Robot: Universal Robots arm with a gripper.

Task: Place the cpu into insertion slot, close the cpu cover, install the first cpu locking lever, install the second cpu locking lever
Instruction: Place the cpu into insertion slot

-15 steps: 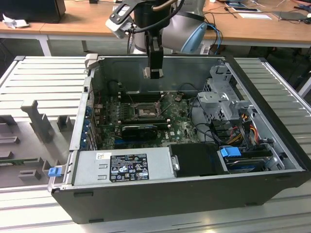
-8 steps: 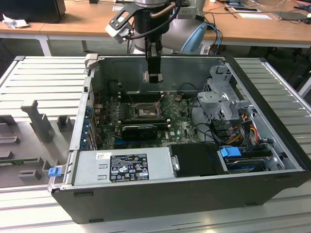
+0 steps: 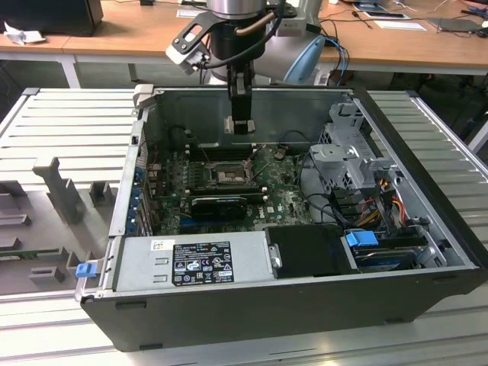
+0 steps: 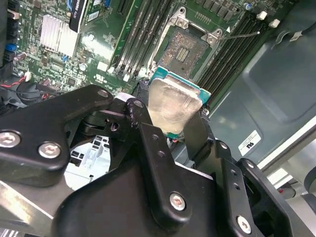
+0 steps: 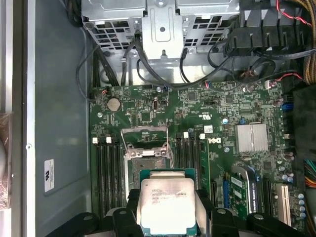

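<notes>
Silvery square cpu (image 5: 167, 205) in black tool (image 3: 241, 126), insertion slot (image 4: 182, 52) seemingly uncovered

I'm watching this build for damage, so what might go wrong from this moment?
1. The end effector grips the cpu only by its edges above the open insertion slot; a slip or skewed descent may damage the exposed contacts.
2. A thin locking lever juts out beside the slot and might snag the chip.
3. Memory slots flank the socket, leaving the end effector little room.
</notes>
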